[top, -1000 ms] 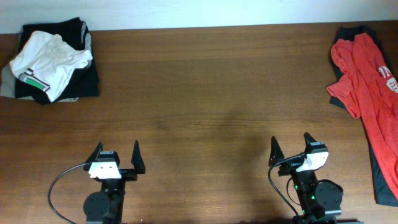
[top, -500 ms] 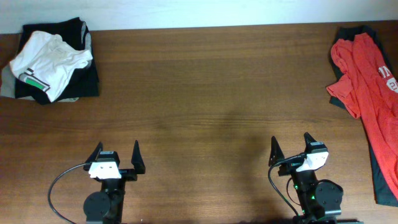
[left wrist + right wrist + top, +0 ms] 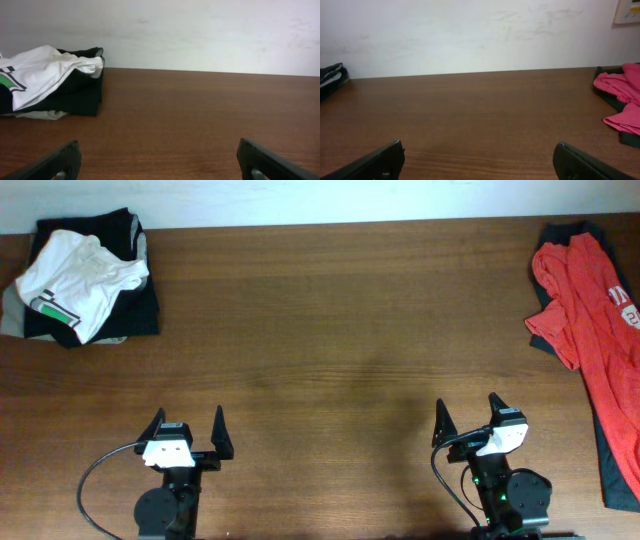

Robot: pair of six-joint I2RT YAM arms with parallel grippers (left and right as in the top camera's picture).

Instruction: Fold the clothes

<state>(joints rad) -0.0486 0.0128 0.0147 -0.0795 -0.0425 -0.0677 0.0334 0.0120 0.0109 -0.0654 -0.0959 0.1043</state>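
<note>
The clothes, a red-orange T-shirt [image 3: 592,320] with white lettering, lie crumpled at the table's far right edge; a corner of them shows at the right of the right wrist view [image 3: 624,104]. My left gripper [image 3: 187,426] rests near the front left, open and empty, far from the shirt. In its own view [image 3: 158,150] only bare wood lies between the fingers [image 3: 64,159]. My right gripper [image 3: 466,414] stands open near the front right, also empty [image 3: 477,152], with the shirt well off to its right.
A pile at the back left holds a white T-shirt with a green stripe [image 3: 78,276] on dark garments [image 3: 135,308], also in the left wrist view [image 3: 45,75]. A dark garment [image 3: 608,455] lies under the red shirt. A pale wall [image 3: 470,35] runs behind the table.
</note>
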